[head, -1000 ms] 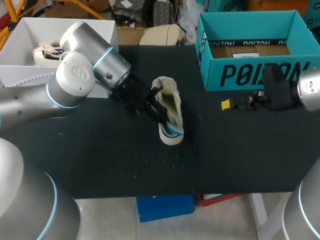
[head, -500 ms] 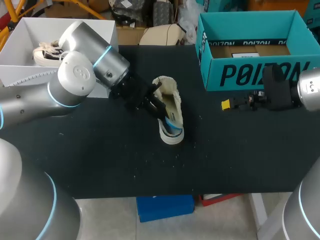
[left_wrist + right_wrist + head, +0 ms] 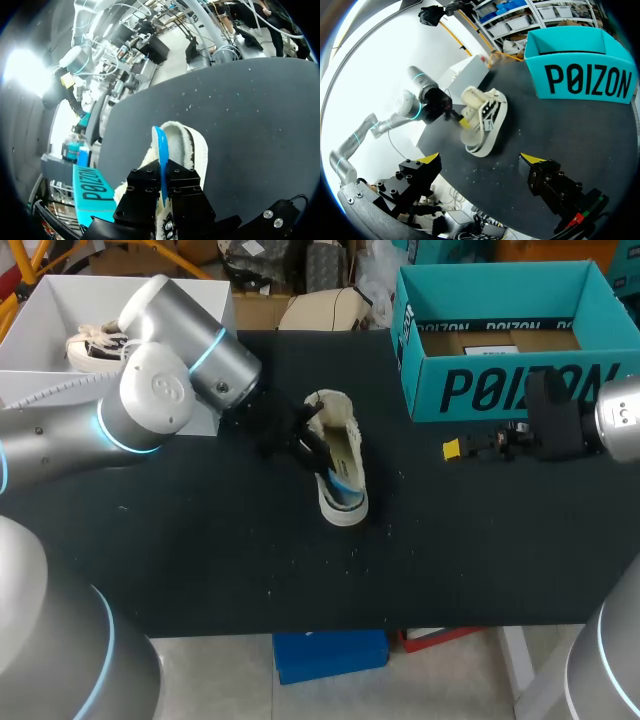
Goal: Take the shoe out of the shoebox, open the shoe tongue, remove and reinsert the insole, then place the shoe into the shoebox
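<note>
Shoe [image 3: 338, 465] lay outside the teal cardboard shoebox [image 3: 500, 390], near its front wall, its fleecy cream lining gaping open. Left gripper [image 3: 162, 175] clenched the thin blue insole [image 3: 161, 155], which stood on edge, half inside the shoe. By my judgement the insole step was midway and reboxing undone. Right gripper [image 3: 482, 159] hung released beside the shoebox.

Black surface [image 3: 200, 560]: matt, fine-grained, dusted with pale specks. Low cream shoe [image 3: 350, 430]: rough, woolly cloth upper; the white sole rim looks smoother, rubbery. Thin blue insole [image 3: 161, 150] in my left jaws: smooth, slight sheen. Left jaws: matt black blocks with dull bolt heads. Teal cardboard shoebox [image 3: 500, 390]: matt outside, bare brown board inside. Grey left arm shell [image 3: 160, 390]: smooth, satin. Yellow right fingertips [image 3: 431, 159]: matt, plastic-looking.
</note>
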`<state>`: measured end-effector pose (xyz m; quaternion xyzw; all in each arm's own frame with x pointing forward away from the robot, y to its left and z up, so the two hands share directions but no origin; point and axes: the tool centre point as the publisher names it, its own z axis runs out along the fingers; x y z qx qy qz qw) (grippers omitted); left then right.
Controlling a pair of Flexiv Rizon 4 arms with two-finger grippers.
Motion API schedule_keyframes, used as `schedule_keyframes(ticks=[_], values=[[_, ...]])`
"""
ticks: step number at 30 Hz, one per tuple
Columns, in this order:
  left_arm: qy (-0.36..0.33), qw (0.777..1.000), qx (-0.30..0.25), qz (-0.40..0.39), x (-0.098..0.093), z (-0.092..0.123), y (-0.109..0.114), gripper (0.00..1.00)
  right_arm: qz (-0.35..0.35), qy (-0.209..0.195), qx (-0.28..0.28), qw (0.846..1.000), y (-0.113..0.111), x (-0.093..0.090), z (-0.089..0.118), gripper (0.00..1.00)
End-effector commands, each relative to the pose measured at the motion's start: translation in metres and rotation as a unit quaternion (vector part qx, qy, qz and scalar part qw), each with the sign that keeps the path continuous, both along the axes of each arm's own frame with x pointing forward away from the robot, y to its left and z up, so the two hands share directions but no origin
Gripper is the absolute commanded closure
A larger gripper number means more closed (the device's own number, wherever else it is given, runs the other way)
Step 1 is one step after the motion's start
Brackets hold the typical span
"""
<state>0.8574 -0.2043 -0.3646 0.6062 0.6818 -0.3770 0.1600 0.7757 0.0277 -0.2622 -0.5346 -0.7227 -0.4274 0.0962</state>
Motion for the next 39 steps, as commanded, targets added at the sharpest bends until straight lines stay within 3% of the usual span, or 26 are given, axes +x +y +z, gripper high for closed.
schedule_keyframes(ticks=[1,2,3,4,6,8,13,16,18,19,24,26,33,39], values=[[-0.004,1.0,0.008,0.002,0.0,0.0,-0.003,1.0,0.0,0.001,-0.001,1.0,0.001,0.0,0.0,0.0],[-0.004,1.0,0.008,0.001,-0.002,0.001,-0.003,0.9,0.0,0.001,-0.001,1.0,0.001,0.0,0.0,0.0],[-0.003,1.0,0.008,-0.001,-0.004,0.001,-0.004,0.57,0.0,0.001,-0.001,1.0,0.001,0.0,0.0,0.0],[-0.002,1.0,0.006,-0.004,-0.005,0.002,-0.004,0.53,0.0,0.001,-0.001,1.0,0.001,0.0,0.0,0.0],[0.005,1.0,-0.007,-0.012,-0.011,0.008,-0.005,0.2,0.0,0.001,-0.001,1.0,0.001,0.0,0.0,0.0],[0.008,1.0,-0.016,-0.02,-0.016,0.015,-0.003,0.0,0.0,0.001,-0.001,1.0,0.001,0.0,0.0,0.0],[0.013,0.998,-0.047,-0.047,-0.031,0.043,0.004,0.0,0.0,0.001,-0.001,1.0,0.001,0.0,0.0,0.0],[-0.009,0.998,-0.032,-0.048,-0.032,0.052,0.006,0.03,0.0,0.001,-0.001,1.0,0.001,0.0,0.0,0.0],[-0.024,0.999,-0.013,-0.046,-0.032,0.052,0.007,0.41,0.0,0.001,-0.001,1.0,0.001,0.0,0.0,0.0],[-0.029,0.999,-0.004,-0.045,-0.031,0.051,0.007,0.52,0.0,0.001,-0.001,1.0,0.001,0.0,0.0,0.0],[-0.086,0.993,0.079,-0.035,-0.026,0.039,0.006,0.78,0.0,0.001,-0.001,1.0,0.001,0.0,0.0,0.0],[-0.099,0.989,0.102,-0.039,-0.027,0.035,0.004,1.0,0.0,0.001,-0.001,1.0,0.001,0.0,0.0,0.0],[-0.113,0.976,0.177,-0.051,-0.029,0.017,0.004,1.0,0.0,0.001,-0.001,1.0,0.001,0.0,0.0,0.0],[-0.093,0.976,0.188,-0.058,-0.031,0.003,0.003,1.0,0.0,0.001,-0.001,1.0,0.001,0.0,0.0,0.0]])
